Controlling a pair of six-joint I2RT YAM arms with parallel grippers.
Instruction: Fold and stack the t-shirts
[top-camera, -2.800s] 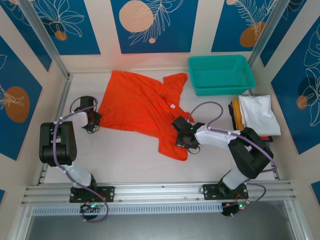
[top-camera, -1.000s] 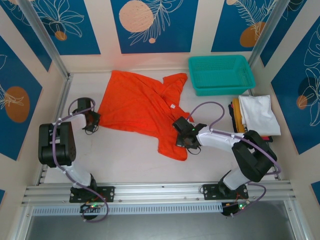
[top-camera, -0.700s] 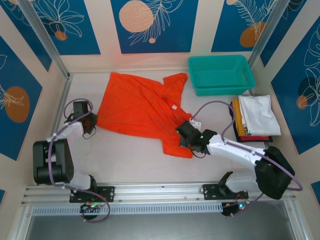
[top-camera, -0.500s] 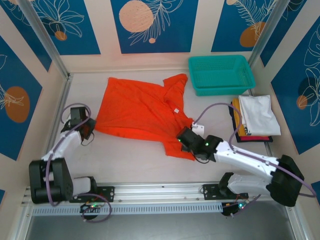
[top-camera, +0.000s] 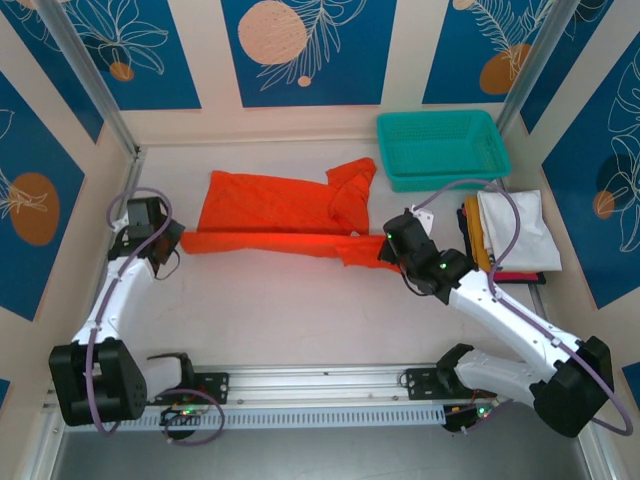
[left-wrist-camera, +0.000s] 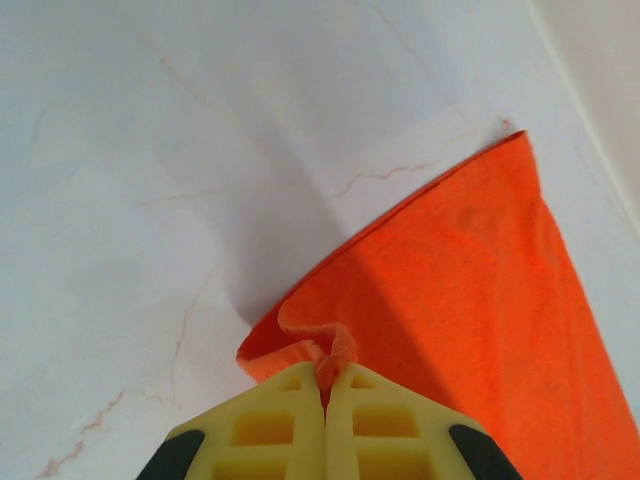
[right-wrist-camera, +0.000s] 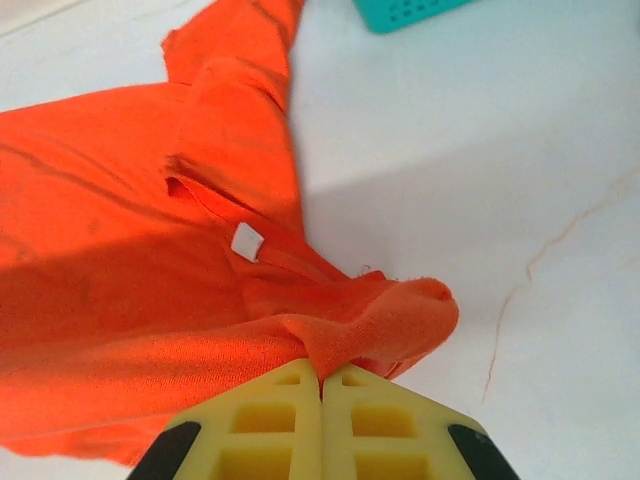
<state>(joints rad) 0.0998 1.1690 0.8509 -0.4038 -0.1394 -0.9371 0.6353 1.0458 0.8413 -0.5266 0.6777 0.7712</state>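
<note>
Both arms have swung out from their bases, carrying the near hem of the orange-red t-shirt (top-camera: 275, 210) toward the table's far edge, so it is now held up as a narrow band, with the rest still spread on the table left of the teal basket (top-camera: 445, 150). The left gripper (left-wrist-camera: 325, 385) is pressed together on a puckered corner at the band's left end, and the right gripper (right-wrist-camera: 322, 380) pinches a bunched wad at its right end, near the folded stack (top-camera: 512, 232). Such thin pinches may slip, and uneven travel would likely skew the fold or crumple the sleeve.
</note>
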